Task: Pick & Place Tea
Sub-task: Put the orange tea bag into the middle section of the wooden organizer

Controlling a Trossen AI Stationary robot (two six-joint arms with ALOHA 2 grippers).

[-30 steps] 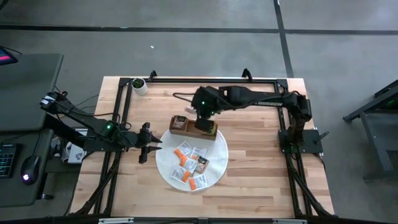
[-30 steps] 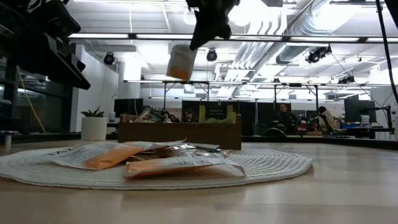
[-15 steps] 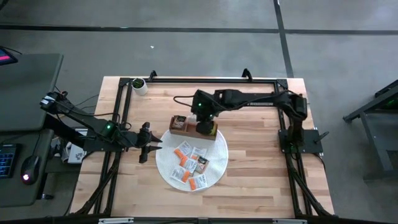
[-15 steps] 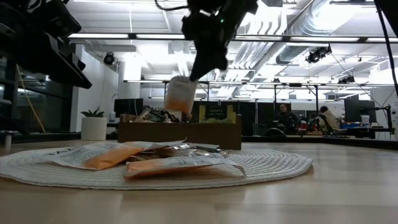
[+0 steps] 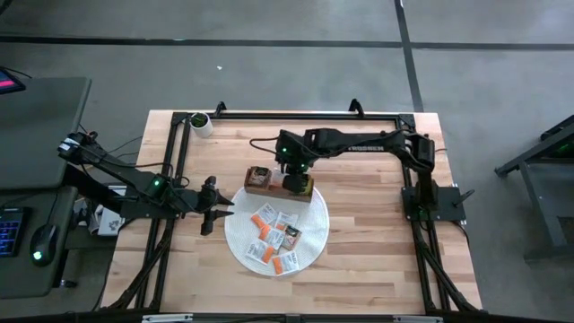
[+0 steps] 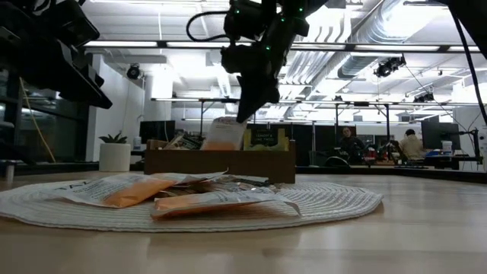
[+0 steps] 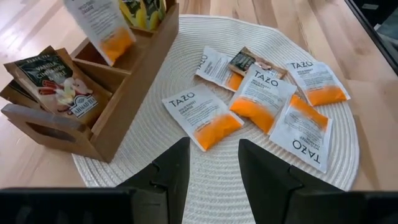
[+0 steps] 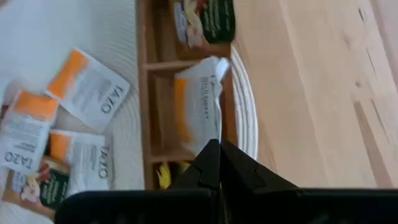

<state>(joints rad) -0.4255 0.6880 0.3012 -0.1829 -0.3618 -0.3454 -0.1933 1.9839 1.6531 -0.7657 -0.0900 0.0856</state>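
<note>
Right gripper [image 8: 214, 163] pinched shut on orange-and-white tea packet [image 8: 198, 112], lower end hidden inside tray [image 8: 144, 93]; left gripper [image 7: 211, 168] parted, empty, beside tray.

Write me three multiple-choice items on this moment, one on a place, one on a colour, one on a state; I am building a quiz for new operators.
1. Where is the right gripper?
A. Over the wooden tray
B. Beside the white cup
C. Off the table

2. What colour is the band on the tea packet that the right gripper holds?
A. Blue
B. Orange
C. Purple

3. How are the left gripper's fingers?
A. Shut on a packet
B. Shut on the tray
C. Open, holding nothing

Answers:
1. A: the high view shows the right arm reaching over the tray at the far edge of the round mat.
2. B: the right wrist view shows a white packet with an orange band, pinched at its corner, hanging into the tray's middle compartment.
3. C: the left wrist view shows a gap between the two fingers, with only mat behind it.
</note>
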